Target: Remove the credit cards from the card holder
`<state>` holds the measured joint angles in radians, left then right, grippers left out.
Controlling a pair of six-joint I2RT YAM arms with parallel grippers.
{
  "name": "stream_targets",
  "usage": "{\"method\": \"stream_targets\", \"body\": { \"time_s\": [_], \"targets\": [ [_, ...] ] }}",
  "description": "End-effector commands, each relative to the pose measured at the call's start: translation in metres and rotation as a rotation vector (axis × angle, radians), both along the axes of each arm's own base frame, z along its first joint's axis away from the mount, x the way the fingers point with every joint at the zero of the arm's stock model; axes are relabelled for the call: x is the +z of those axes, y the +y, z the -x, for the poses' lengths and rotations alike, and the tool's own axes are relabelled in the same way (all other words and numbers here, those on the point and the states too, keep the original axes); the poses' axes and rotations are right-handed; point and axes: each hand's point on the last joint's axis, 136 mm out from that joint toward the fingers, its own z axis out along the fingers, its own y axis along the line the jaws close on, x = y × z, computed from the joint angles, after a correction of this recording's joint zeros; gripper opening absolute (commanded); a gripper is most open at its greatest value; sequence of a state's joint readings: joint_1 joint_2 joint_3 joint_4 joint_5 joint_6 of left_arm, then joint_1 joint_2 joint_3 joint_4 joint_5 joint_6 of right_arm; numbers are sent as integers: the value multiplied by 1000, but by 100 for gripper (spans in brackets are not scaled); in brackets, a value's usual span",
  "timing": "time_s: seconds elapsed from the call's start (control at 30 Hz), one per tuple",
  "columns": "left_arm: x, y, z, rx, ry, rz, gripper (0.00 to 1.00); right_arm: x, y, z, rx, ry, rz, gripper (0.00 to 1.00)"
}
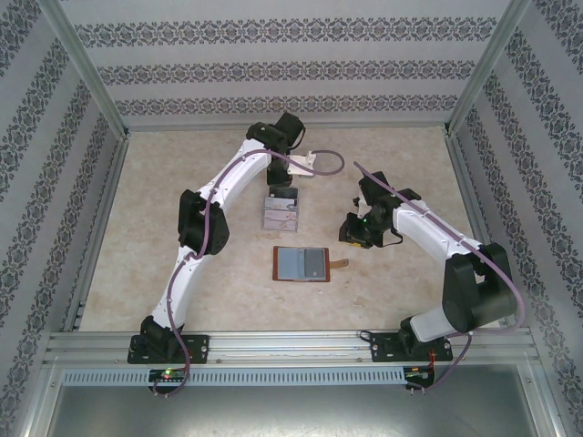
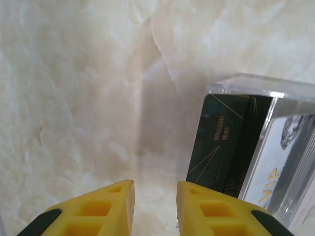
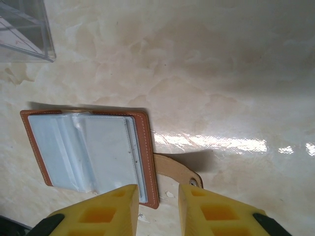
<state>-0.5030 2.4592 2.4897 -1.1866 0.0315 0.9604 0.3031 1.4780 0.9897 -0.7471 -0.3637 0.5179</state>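
Note:
The card holder (image 1: pixel 301 264) lies open on the table, brown outside and grey-blue inside, with its snap tab (image 1: pixel 342 265) pointing right. I cannot tell whether its slots hold anything. Credit cards (image 1: pixel 281 215) stand in a clear plastic rack (image 1: pixel 281 221) behind it. My left gripper (image 1: pixel 283 188) hovers over the rack's far end. In the left wrist view it (image 2: pixel 155 184) is open and empty, beside a dark card (image 2: pixel 221 142) and a pale card (image 2: pixel 283 162). My right gripper (image 3: pixel 157 188) is open above the card holder's (image 3: pixel 88 150) right edge and tab (image 3: pixel 177 169).
Patterned walls and metal rails close in the table on three sides. A white flat piece (image 1: pixel 310 162) is fixed to my left arm's wrist. The rack's corner (image 3: pixel 24 29) shows at the top left of the right wrist view. Bare marble-look tabletop (image 1: pixel 164 218) lies to the left.

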Motion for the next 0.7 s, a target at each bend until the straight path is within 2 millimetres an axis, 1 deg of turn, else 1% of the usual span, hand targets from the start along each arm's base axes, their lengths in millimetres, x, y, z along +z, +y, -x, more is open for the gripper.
{"method": "stream_targets", "body": {
  "time_s": [0.0, 0.07, 0.17, 0.23, 0.33, 0.4, 0.47, 0.53, 0.6, 0.67],
  "targets": [
    [49, -12, 4, 206, -26, 173, 26, -3, 5, 2, 1, 10, -34, 28],
    [57, -12, 7, 332, -8, 229, 24, -3, 7, 2, 3, 11, -43, 28],
    [68, -1, 6, 548, -7, 275, 24, -3, 9, 3, 8, 13, -52, 28],
    [73, 1, 12, 642, 19, 305, 22, -3, 12, 4, 11, 15, -60, 28],
    [77, 3, 21, 780, 61, 359, 21, -3, 17, 5, 20, 18, -80, 28],
    [78, 0, 27, 842, 101, 408, 21, -2, 20, 6, 27, 20, -89, 28],
    [80, -14, 39, 854, 179, 488, 21, -2, 24, 8, 34, 24, -108, 28],
    [84, -22, 46, 874, 207, 565, 21, -3, 27, 10, 37, 30, -119, 28],
    [85, -25, 53, 921, 221, 620, 21, -4, 30, 12, 44, 34, -125, 28],
    [85, -24, 60, 991, 246, 661, 18, -6, 33, 14, 50, 43, -131, 28]
  ]
}}
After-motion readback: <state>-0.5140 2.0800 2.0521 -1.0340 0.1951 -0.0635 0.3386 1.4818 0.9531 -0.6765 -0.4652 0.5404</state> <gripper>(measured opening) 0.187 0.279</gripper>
